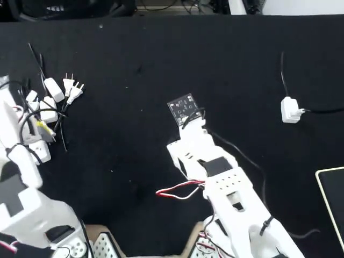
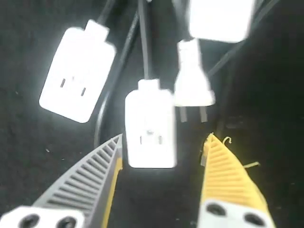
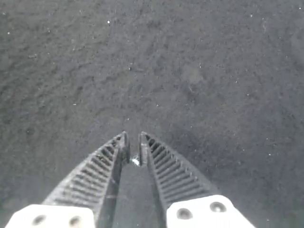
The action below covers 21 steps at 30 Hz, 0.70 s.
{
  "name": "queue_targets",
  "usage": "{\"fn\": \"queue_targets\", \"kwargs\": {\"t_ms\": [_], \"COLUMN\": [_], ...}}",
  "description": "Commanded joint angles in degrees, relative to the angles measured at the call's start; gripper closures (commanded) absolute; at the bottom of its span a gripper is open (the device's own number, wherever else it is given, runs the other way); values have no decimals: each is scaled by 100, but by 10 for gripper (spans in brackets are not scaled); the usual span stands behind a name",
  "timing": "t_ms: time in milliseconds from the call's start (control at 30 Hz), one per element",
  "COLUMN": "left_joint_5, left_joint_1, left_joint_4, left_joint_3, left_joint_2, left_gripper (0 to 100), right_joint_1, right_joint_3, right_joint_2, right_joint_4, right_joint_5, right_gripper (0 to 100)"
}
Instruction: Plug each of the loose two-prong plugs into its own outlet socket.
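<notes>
Judged barely begun: open left gripper [image 2: 165, 137] straddled a white rectangular plastic outlet socket [image 2: 150, 118], a white two-prong plug [image 2: 192, 85] lay unplugged beyond its fingertips, and the right gripper [image 3: 133, 137] was closed on nothing.

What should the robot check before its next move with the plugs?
1. Left gripper open: ok, its fingers are spread wide.
2. Something lined up between its fingers: ok, an outlet socket lies between them, not yet gripped.
3. Loose plug close by: ok, it lies right beside that socket with its prongs bare.
4. Cords out of the way: not ok, black cords run around the sockets.
5. Right gripper free to help: ok, it is shut on nothing, over bare black cloth.
6. Which socket belongs to which plug: cannot tell.
</notes>
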Motion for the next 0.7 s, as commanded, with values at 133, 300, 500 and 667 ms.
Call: {"fn": "queue_targets", "kwargs": {"t_ms": [133, 300, 500, 667], "left_joint_5": [-404, -360, -360, -360], "left_joint_1": [-391, -330, -356, -286], "left_joint_4": [-1108, -1240, -914, -431], "left_joint_3": [127, 180, 180, 31], "left_joint_2": [598, 651, 607, 598], "left_gripper": [730, 730, 880, 958], "right_joint_1": [-53, -53, -53, -53], "right_joint_3": [-13, 57, 57, 57], "right_joint_2": [31, 31, 31, 31], "right_joint_4": [-105, -132, -132, -132], "right_joint_5": [26, 26, 26, 26], "right_gripper": [964, 964, 964, 964]}}
